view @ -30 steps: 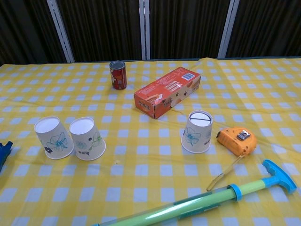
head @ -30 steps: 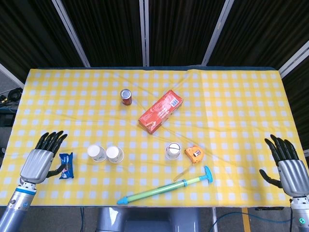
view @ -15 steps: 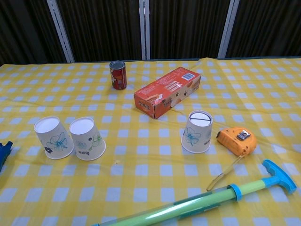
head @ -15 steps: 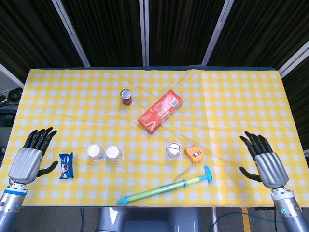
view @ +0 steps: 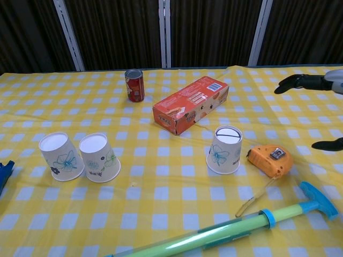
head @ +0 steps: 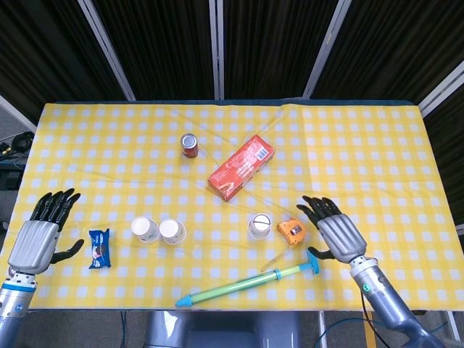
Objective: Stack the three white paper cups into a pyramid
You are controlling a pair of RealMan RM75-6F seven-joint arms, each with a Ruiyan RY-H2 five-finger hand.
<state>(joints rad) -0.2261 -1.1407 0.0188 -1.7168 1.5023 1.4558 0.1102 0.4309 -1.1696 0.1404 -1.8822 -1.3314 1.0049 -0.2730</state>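
Three white paper cups stand upside down on the yellow checked cloth. Two sit side by side at the left: one cup (head: 145, 230) (view: 60, 156) and its neighbour (head: 172, 232) (view: 99, 157). The third cup (head: 259, 226) (view: 225, 150) stands alone near the middle, beside an orange tape measure. My right hand (head: 336, 230) (view: 321, 101) hovers open, fingers spread, just right of that tape measure and holds nothing. At the table's left edge my left hand (head: 40, 232) is open too, well left of the cup pair, and it shows only in the head view.
An orange tape measure (head: 292, 231) (view: 269, 159) lies between the lone cup and my right hand. A green and blue water pump toy (head: 250, 283) (view: 230, 230) lies along the front edge. A red box (head: 242, 167), a can (head: 190, 146) and a blue snack packet (head: 99, 249) are also here.
My right hand has moved in from the table's right edge toward the tape measure and now enters the chest view. My left hand drew back slightly to the left.
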